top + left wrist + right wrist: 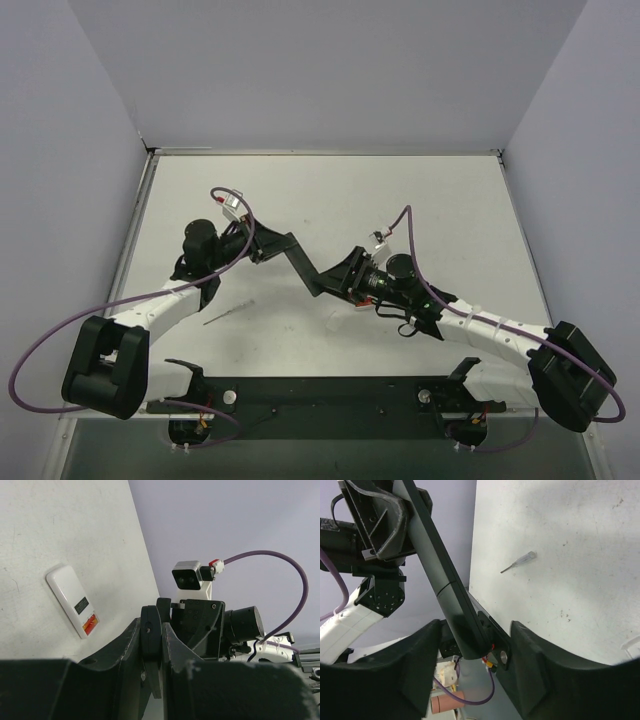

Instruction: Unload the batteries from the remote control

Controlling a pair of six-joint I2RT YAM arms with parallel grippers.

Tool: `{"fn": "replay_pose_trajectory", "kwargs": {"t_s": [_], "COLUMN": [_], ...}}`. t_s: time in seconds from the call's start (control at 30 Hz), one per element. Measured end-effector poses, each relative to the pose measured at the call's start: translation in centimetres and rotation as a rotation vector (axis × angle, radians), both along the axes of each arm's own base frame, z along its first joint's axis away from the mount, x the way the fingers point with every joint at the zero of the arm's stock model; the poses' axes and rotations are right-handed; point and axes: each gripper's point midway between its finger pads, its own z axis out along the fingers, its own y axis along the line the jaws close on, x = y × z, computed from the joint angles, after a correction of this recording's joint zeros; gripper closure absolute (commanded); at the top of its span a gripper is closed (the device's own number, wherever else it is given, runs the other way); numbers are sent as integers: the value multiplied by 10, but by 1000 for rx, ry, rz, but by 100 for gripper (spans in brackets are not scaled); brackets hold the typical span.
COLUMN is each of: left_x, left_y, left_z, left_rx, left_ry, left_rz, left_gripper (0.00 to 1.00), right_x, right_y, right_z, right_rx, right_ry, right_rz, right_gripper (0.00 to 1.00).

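Observation:
The remote control (300, 266) is a slim black bar held off the table between the two arms. My left gripper (262, 245) is shut on its far end; in the left wrist view both fingers press on the black bar (150, 647). My right gripper (338, 281) stands open around the other end. In the right wrist view the bar (436, 567) runs down between the fingers (525, 650) with a gap on each side. No batteries show in any view; they are hidden or out of view.
A small white device with an orange label (71, 598) lies flat on the white table. A thin pointed tool (520, 561) lies on the table (420, 210) near the left arm (226, 315). The arm bases and a black rail (320, 395) line the near edge.

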Motion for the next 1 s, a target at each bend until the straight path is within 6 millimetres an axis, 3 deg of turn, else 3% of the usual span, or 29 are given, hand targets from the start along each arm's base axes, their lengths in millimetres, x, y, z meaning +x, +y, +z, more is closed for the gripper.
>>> {"fn": "replay_pose_trajectory", "kwargs": {"t_s": [0.1, 0.2, 0.57, 0.8, 1.0], "left_x": [3, 4, 2, 1, 1], "left_y": [2, 2, 3, 3, 3], "left_z": [0, 2, -2, -2, 1], "left_rx": [0, -6, -14, -19, -28], "left_ry": [-2, -3, 11, 14, 8], "left_rz": [17, 20, 23, 23, 23], "left_gripper": [100, 100, 100, 100, 100], "right_x": [-2, -3, 5, 9, 10], "right_y": [-1, -1, 9, 13, 14], "right_z": [-4, -6, 9, -1, 2], "right_rx": [-11, -18, 20, 10, 26], "right_ry": [18, 31, 64, 112, 116], "right_rz": [4, 8, -2, -10, -13], "right_gripper": [32, 30, 36, 50, 62]}}
